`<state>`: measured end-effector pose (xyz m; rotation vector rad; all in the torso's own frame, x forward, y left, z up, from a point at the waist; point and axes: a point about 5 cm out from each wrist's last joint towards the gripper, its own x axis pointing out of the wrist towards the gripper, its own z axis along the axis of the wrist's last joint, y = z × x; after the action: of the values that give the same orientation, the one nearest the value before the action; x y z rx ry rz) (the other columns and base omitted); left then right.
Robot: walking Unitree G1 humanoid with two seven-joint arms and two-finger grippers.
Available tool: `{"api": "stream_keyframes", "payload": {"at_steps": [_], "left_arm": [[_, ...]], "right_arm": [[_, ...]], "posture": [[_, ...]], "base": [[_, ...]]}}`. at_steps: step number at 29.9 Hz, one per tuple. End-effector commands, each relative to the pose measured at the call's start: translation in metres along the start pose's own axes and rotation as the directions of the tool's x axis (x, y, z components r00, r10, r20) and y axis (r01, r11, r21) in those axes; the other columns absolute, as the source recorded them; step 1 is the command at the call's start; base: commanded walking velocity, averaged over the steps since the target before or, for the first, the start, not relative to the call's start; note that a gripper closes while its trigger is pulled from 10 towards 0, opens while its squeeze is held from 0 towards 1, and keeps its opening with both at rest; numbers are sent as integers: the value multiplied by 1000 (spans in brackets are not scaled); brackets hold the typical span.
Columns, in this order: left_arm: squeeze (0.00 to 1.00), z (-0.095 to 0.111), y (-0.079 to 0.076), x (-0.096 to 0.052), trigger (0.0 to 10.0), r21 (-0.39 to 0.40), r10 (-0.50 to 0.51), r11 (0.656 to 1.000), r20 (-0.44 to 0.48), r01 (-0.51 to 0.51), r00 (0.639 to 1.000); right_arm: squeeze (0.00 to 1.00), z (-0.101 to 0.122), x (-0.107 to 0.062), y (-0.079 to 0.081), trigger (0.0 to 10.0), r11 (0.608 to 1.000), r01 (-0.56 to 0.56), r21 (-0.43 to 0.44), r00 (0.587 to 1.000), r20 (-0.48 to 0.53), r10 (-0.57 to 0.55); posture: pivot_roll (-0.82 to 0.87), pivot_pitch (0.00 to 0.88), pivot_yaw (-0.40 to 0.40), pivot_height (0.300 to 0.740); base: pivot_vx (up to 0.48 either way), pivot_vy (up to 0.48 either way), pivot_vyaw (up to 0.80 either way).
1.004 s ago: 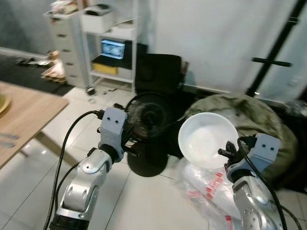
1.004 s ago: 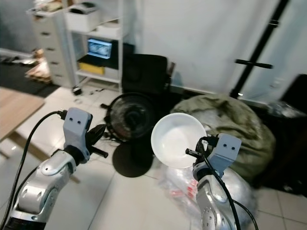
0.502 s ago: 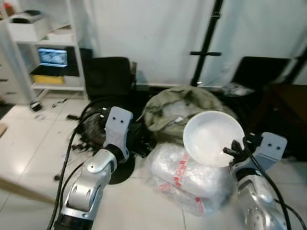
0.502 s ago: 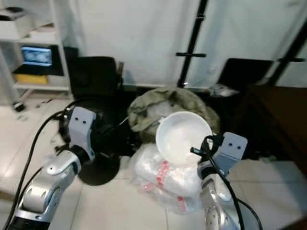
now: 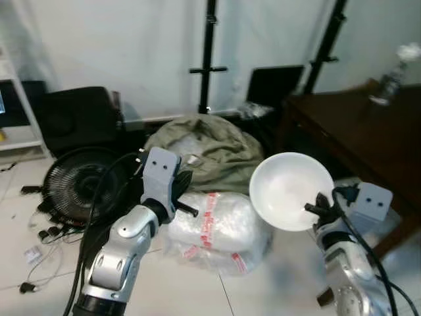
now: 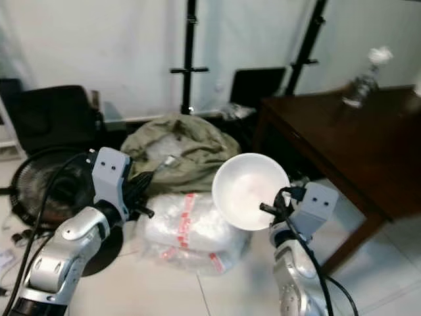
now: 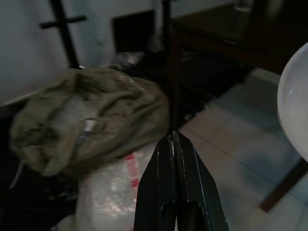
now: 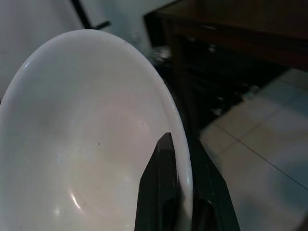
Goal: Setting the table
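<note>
White bowl [image 5: 291,189] is pinched at its rim by the right gripper [image 8: 179,190], held tilted.

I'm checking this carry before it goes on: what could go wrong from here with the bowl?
1. The right gripper pinches the white bowl by its rim alone, tilted, so a jolt might make it slip and drop on the tiles.
2. The dark table stands close on the right; the bowl could knock its edge.
3. The plastic-wrapped bundle lies underfoot, a possible tripping hazard.
</note>
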<state>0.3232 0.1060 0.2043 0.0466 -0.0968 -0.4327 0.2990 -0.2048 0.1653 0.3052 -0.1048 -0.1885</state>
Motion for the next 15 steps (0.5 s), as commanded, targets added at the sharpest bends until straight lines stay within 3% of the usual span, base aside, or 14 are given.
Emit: {"api": "stream_keyframes", "payload": {"at_steps": [1, 15], "left_arm": [[0, 1, -6, 0, 10000, -19, -32, 999, -2, 32, 999], [0, 9, -10, 2, 10000, -34, -62, 997, 46, 64, 997]], "right_arm": [[0, 0, -1, -5, 10000, 1000, 19, -8, 1000, 1, -19], [0, 4, 0, -4, 10000, 1000, 14, -17, 1000, 13, -13]], "posture": [[87, 97, 57, 740], [77, 102, 58, 740]], "base": [[0, 0, -800], [0, 0, -800]]}}
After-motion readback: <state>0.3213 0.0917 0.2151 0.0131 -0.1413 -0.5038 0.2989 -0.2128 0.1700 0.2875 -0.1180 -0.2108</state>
